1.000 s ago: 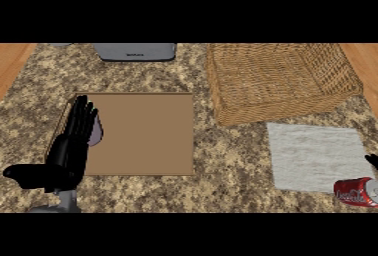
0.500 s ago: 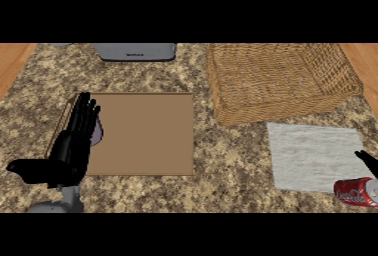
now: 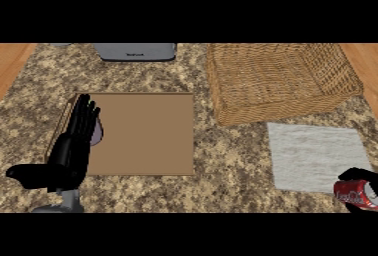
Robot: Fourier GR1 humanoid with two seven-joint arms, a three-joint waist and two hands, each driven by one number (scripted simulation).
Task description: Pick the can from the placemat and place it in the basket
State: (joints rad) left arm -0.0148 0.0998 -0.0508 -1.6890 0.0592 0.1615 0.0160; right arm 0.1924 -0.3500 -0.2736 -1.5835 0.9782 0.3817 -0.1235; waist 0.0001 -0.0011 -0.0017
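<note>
While the left hand [image 3: 70, 155] rests open at lower left, the right hand [image 3: 357, 175], at the frame's lower right, curls its fingers round the red can [image 3: 356, 194] beside the white placemat's [image 3: 317, 155] lower corner, below the wicker basket [image 3: 280, 80].

There is one view only, taken from the robot's head and aimed steeply down at the speckled surface [image 3: 184, 195]. It stands fairly near: the surface fills almost the whole width, with strips of wooden floor [image 3: 15, 60] showing at the upper corners. The far side lies at the top, where a grey appliance [image 3: 135, 51] is cut by the edge. The near side lies at the bottom, where the left hand [image 3: 70, 150] comes in and the right hand [image 3: 358, 176] shows at the corner.
</note>
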